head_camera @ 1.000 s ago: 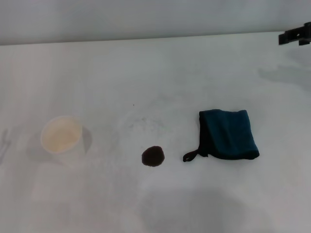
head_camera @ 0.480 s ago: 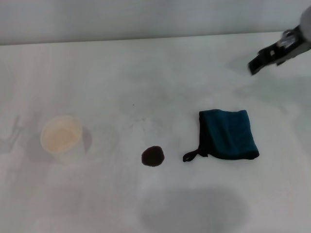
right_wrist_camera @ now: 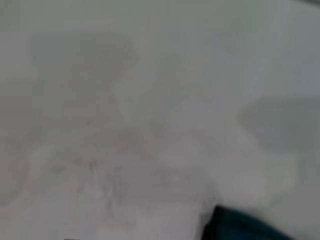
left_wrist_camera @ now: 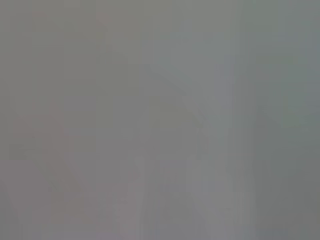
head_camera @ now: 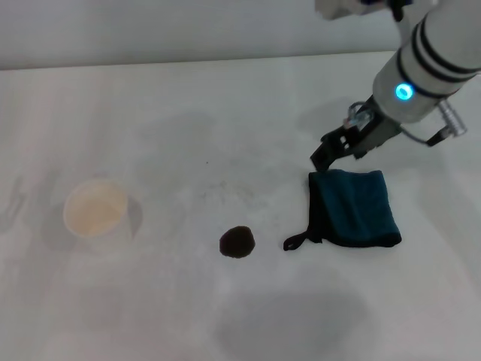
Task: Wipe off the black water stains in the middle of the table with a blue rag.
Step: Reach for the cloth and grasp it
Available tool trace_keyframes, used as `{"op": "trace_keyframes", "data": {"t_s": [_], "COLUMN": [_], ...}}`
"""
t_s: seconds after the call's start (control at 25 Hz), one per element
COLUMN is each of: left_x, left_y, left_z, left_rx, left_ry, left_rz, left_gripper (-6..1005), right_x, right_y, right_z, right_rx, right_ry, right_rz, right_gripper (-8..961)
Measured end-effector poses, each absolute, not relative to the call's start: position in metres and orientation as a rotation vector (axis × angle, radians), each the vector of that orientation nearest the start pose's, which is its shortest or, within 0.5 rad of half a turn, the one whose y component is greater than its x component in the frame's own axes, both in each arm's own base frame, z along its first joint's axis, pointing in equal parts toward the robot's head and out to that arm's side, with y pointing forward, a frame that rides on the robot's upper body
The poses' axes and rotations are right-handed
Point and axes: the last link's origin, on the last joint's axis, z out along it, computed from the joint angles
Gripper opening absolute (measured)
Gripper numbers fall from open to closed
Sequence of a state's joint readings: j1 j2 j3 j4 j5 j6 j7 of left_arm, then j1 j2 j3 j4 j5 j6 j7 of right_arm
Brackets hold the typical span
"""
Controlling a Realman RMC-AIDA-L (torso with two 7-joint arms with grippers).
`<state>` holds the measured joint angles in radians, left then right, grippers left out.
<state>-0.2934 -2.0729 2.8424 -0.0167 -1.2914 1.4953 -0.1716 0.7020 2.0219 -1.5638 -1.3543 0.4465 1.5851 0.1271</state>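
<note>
The blue rag (head_camera: 357,207) lies folded on the white table (head_camera: 165,120), right of centre, its black loop tab pointing left. One small round black water stain (head_camera: 237,241) sits on the table a little left of the rag. My right gripper (head_camera: 331,154) reaches in from the upper right and hangs just above the rag's far left corner, apart from it. A corner of the blue rag (right_wrist_camera: 240,227) shows in the right wrist view over the bare table (right_wrist_camera: 125,125). My left gripper is out of view.
A white paper cup (head_camera: 95,207) stands at the left of the table, well away from the stain. The table's far edge runs along the top, against a grey wall.
My right arm has swung in from the far right edge, down and to the left, and now hangs over the rag's far left corner. Rag, stain and cup have not moved.
</note>
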Motion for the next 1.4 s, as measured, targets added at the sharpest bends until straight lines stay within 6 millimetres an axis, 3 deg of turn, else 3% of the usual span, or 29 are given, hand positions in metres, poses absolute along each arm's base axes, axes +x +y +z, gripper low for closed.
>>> {"op": "trace_keyframes", "data": {"t_s": [0.48,0.76,1.32,1.4], "left_x": [-0.361,-0.362,-0.363,-0.363], "left_y": [0.259,0.257,0.258,0.258], "left_z": [0.016,0.016,0.017,0.017], "left_rx": [-1.590,-1.586,-1.581,-1.581], "left_ry": [-0.359,-0.365,-0.366,-0.367], "left_rz": [-0.685,-0.680,-0.673,-0.673], "left_gripper": [880,880,880,880], "right_x": [0.202,0.218,0.216,0.213], "right_y": [0.364,0.364,0.367,0.368], "right_z": [-0.032,-0.037,-0.047,-0.050], "right_rx": [-2.051,-2.038,-2.047,-2.054], "right_ry": [1.463,1.469,1.421,1.408], "right_rz": [-0.641,-0.671,-0.742,-0.771], "right_gripper": [652,625,599,555]}}
